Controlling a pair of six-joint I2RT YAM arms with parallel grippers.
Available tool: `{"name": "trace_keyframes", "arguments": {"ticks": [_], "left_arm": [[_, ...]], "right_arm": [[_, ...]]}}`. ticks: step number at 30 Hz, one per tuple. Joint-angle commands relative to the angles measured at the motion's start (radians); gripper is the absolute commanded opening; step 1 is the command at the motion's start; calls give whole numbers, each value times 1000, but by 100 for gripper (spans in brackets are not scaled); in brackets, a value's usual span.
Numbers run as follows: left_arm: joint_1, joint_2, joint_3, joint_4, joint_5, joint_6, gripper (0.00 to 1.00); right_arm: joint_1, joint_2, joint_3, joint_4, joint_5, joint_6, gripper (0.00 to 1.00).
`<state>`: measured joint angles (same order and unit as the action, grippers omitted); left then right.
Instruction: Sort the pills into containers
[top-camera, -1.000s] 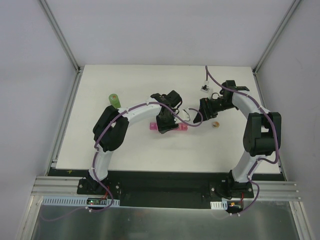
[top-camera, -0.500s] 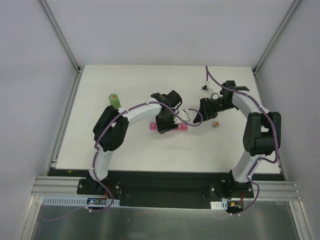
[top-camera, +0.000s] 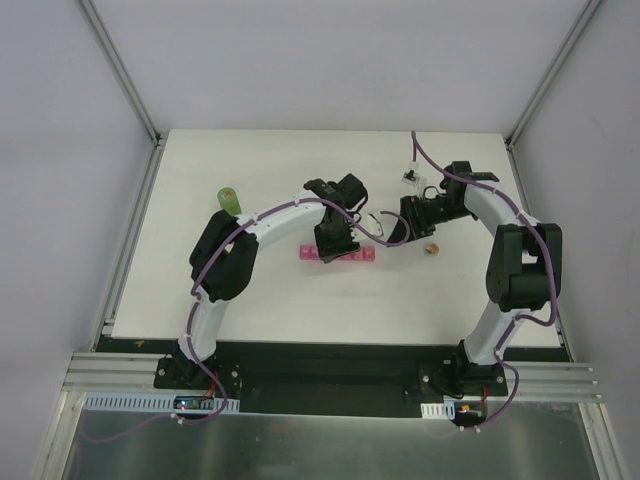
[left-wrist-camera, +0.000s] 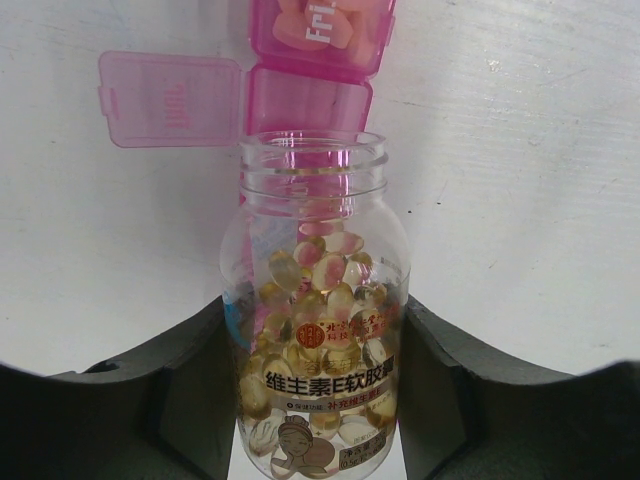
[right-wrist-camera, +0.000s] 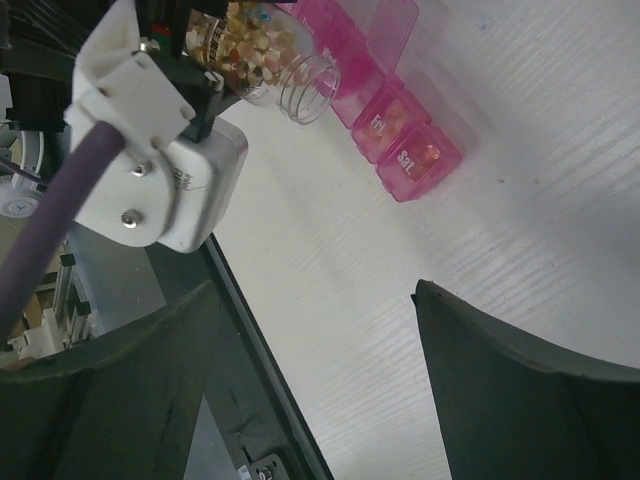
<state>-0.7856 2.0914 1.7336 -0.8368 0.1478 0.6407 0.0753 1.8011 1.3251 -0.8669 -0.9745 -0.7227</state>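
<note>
Now our left tool (left-wrist-camera: 318, 345), clamped on the uncapped bottle (left-wrist-camera: 315, 230), has edged along the pink pill box (left-wrist-camera: 320, 45), so an open compartment (left-wrist-camera: 308, 103) sits just ahead of it for tipping out the pills (left-wrist-camera: 325, 285) still inside, while our right tool (right-wrist-camera: 315, 370) hangs spread and empty.

From above, the left gripper (top-camera: 335, 247) covers the middle of the pink strip (top-camera: 363, 255), so we cannot count its compartments. In the left wrist view the top edge cuts this strip and the lower edge cuts the clear bottle (left-wrist-camera: 320, 300). The small tan thing (top-camera: 432, 248) on the worktop (top-camera: 250, 290) is too small to name.
</note>
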Motion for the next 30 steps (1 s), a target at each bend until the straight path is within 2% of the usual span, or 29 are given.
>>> {"name": "trace_keyframes", "arguments": {"ticks": [1,30], "left_arm": [[-1,29,34,-56,4,14,0],[-3,65,50,-84,-51,22,0]], "right_arm": [[-6,4,39,-23,-36,-21,81],[-8,14,42,-32,-46,-26,82]]}}
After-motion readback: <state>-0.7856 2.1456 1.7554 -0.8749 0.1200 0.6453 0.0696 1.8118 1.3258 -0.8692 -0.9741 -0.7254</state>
